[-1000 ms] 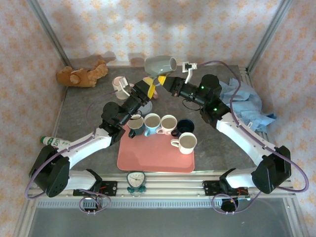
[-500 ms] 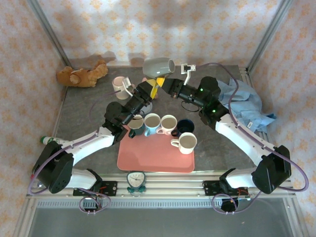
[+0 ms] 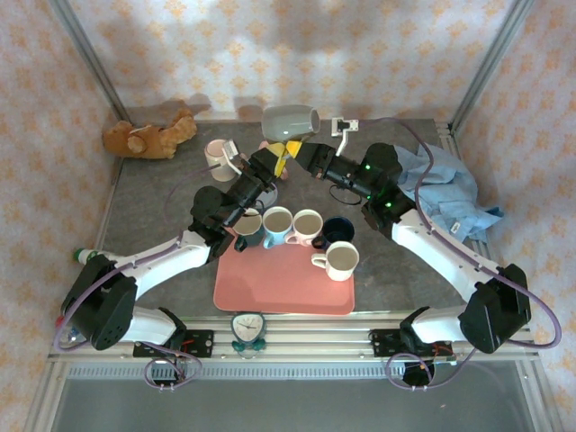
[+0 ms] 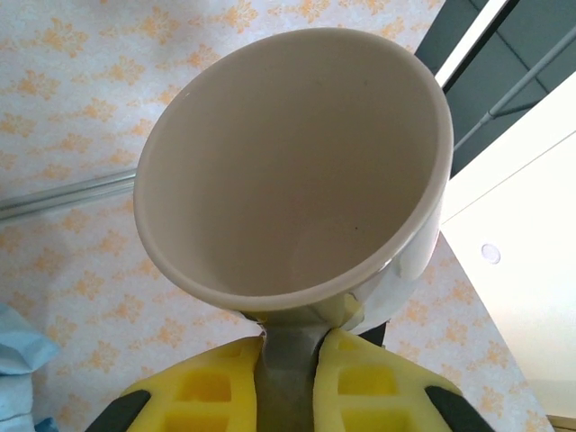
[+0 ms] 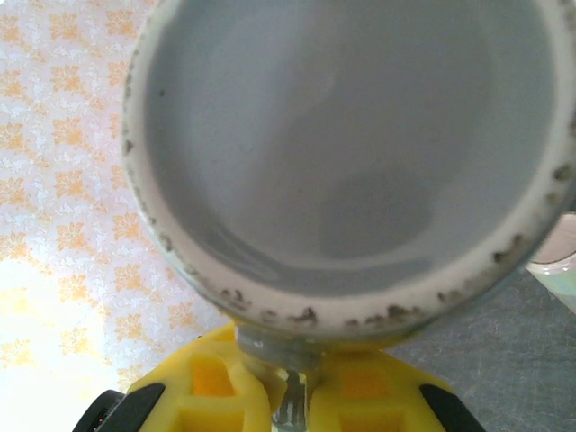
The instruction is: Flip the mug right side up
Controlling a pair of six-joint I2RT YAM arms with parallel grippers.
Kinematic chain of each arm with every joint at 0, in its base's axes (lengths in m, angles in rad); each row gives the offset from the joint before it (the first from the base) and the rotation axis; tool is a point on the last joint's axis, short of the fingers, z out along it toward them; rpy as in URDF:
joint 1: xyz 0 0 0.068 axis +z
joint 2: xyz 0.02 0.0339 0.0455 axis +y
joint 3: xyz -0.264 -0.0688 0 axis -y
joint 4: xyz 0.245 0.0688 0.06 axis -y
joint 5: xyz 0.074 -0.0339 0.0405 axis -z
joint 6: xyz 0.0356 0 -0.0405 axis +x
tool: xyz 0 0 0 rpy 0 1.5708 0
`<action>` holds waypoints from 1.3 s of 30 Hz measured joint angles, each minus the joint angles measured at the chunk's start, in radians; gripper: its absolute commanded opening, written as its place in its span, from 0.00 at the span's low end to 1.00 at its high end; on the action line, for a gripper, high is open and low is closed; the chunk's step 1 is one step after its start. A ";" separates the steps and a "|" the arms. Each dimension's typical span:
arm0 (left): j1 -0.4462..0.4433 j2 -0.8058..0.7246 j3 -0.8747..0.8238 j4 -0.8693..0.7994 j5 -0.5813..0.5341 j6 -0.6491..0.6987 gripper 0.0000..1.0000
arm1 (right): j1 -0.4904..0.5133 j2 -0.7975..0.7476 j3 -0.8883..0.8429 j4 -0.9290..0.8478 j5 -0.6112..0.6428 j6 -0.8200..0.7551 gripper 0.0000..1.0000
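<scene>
Top external view: the grey mug [image 3: 289, 121] hangs in the air over the far end of the table [image 3: 153, 198], lying on its side, with both arms meeting just beneath it. The left gripper [image 4: 288, 364] has its yellow fingers [image 4: 211, 387] pressed together on a grey strip under the mug's mouth, seemingly the handle; from that wrist I look straight into the empty bowl. The right gripper [image 5: 290, 382] is pinched the same way on a grey piece just below a round grey face of the mug with a speckled rim. Nearer the arm bases, a pink tray [image 3: 270, 288] carries a cream mug [image 3: 341, 260] standing open side up. A row of four mugs [image 3: 277, 223] stands upright along its far edge.
</scene>
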 measured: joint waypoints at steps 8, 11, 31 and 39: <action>-0.005 0.019 0.001 0.011 -0.009 0.000 0.00 | 0.000 -0.002 -0.016 0.003 0.028 -0.009 0.33; -0.005 0.019 0.001 0.005 -0.010 0.021 0.00 | 0.005 -0.008 -0.020 -0.007 0.041 -0.029 0.41; 0.050 -0.176 0.002 -0.312 0.022 0.309 0.00 | -0.005 -0.135 0.021 -0.470 0.193 -0.290 0.60; 0.151 -0.297 0.001 -0.564 0.085 0.472 0.00 | -0.061 -0.202 0.026 -0.651 0.240 -0.381 0.61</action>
